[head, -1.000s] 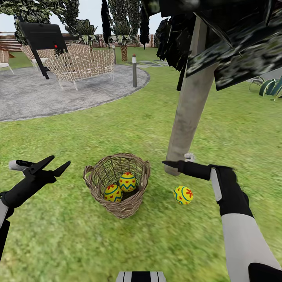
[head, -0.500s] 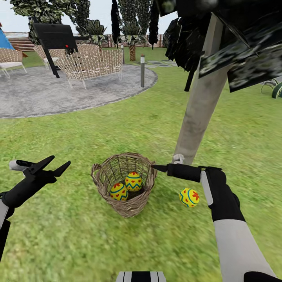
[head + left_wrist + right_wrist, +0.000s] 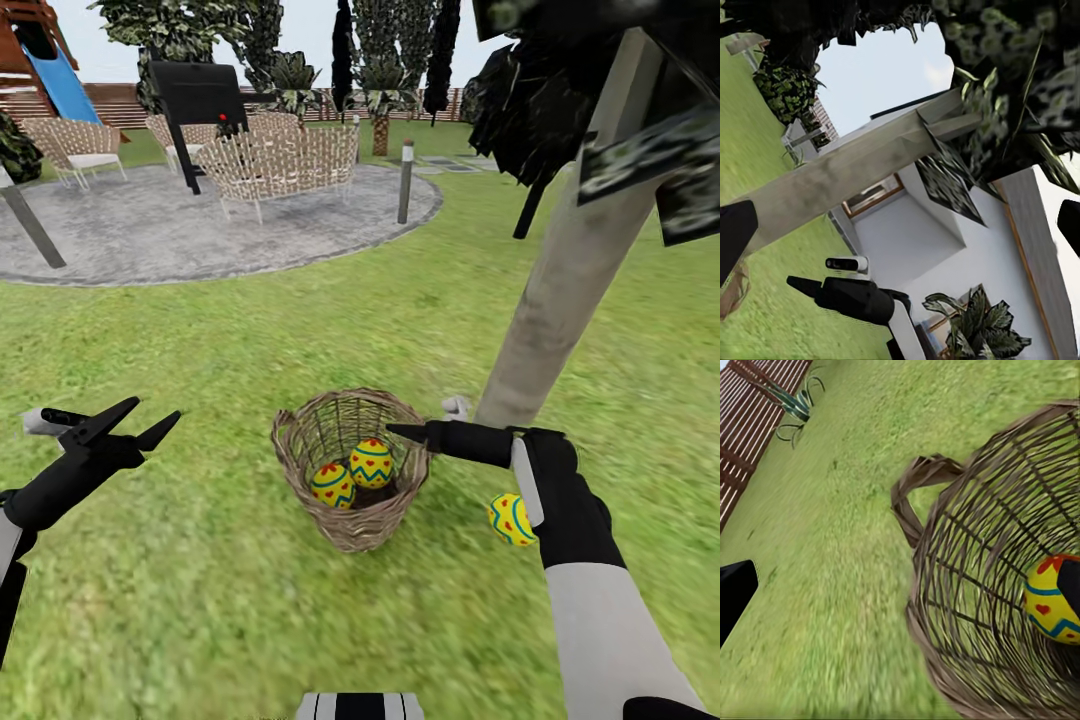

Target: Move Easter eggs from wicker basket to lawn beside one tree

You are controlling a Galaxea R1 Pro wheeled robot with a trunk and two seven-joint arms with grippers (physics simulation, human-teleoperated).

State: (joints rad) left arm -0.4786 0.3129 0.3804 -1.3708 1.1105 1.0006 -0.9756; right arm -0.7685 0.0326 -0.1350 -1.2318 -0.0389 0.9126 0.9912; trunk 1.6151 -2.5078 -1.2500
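The wicker basket (image 3: 350, 520) stands on the lawn (image 3: 200, 590) in the head view, with two Easter eggs (image 3: 333, 485) (image 3: 372, 462) inside. A third egg (image 3: 507, 519) lies on the grass to its right, near the foot of the tree (image 3: 565, 290), half behind my right forearm. My right gripper (image 3: 400, 432) is open over the basket's right rim. The right wrist view looks into the basket (image 3: 975, 607), where one egg (image 3: 1048, 598) shows between the spread fingers of that gripper (image 3: 904, 577). My left gripper (image 3: 110, 425) hangs open and empty left of the basket.
A grey gravel patio (image 3: 130, 240) with wicker chairs (image 3: 285, 165), a black grill (image 3: 195, 100) and a short lamp post (image 3: 405, 180) lies behind the basket. A slide (image 3: 55, 70) and fence stand far back. A wooden fence (image 3: 757, 427) and a spiky plant (image 3: 795, 409) border the grass.
The head view has swung left, shifting the whole scene right. My right gripper has moved from beside the tree's base to over the basket's rim. The left arm holds still.
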